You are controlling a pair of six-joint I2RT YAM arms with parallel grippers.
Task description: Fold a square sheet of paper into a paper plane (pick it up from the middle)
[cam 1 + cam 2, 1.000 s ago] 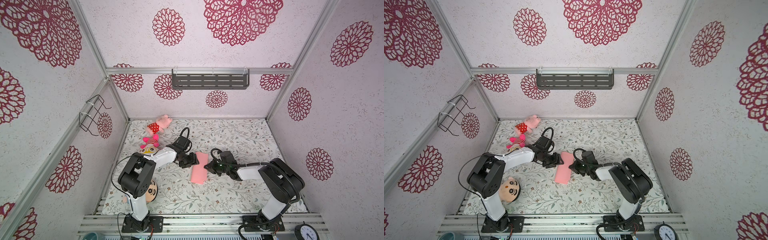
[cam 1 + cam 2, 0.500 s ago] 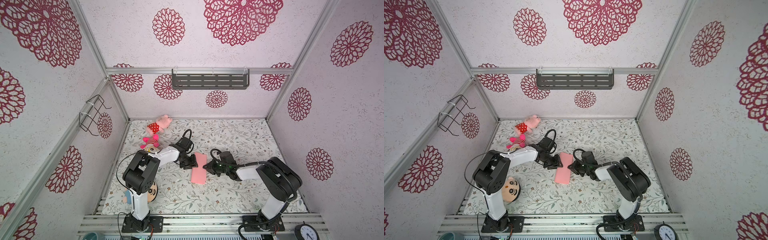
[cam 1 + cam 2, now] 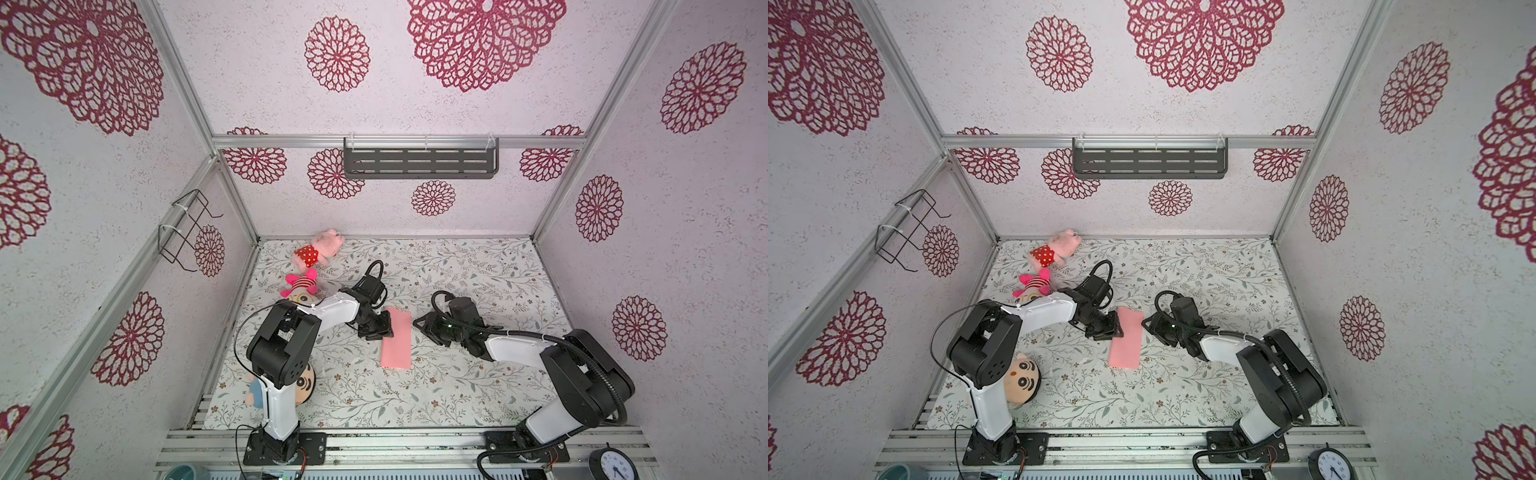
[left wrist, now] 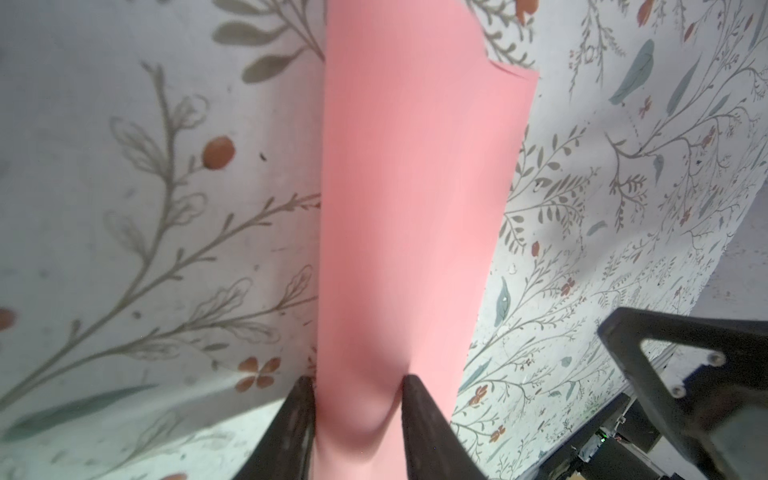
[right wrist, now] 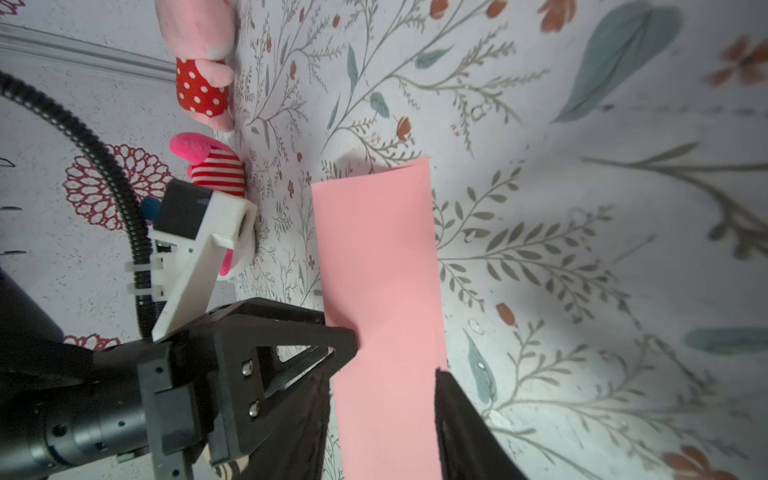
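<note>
The square sheet of paper [image 3: 397, 338] [image 3: 1126, 338] is light pink, folded into a long strip, and lies flat on the floral mat. My left gripper [image 3: 380, 328] [image 3: 1113, 328] sits at the strip's left edge. In the left wrist view its jaws [image 4: 357, 380] are narrowed on the paper [image 4: 407, 208], which humps up between the two fingertips. My right gripper [image 3: 424, 328] [image 3: 1148, 328] hovers at the strip's right edge. In the right wrist view it [image 5: 384, 374] stands open, and the paper [image 5: 382, 270] lies flat past its fingers, untouched. No paper plane shape shows.
Three plush toys lie on the left of the mat: a pig in a red dotted dress [image 3: 318, 251], a pink striped one [image 3: 301, 284] and a boy's head [image 3: 305, 380] by the left arm's base. A wire rack [image 3: 185, 230] hangs on the left wall, a grey shelf [image 3: 419, 162] on the back wall.
My right gripper has gone from shut to open and let the paper go. The left jaws have narrowed onto the strip's left edge. The paper has stayed in place.
</note>
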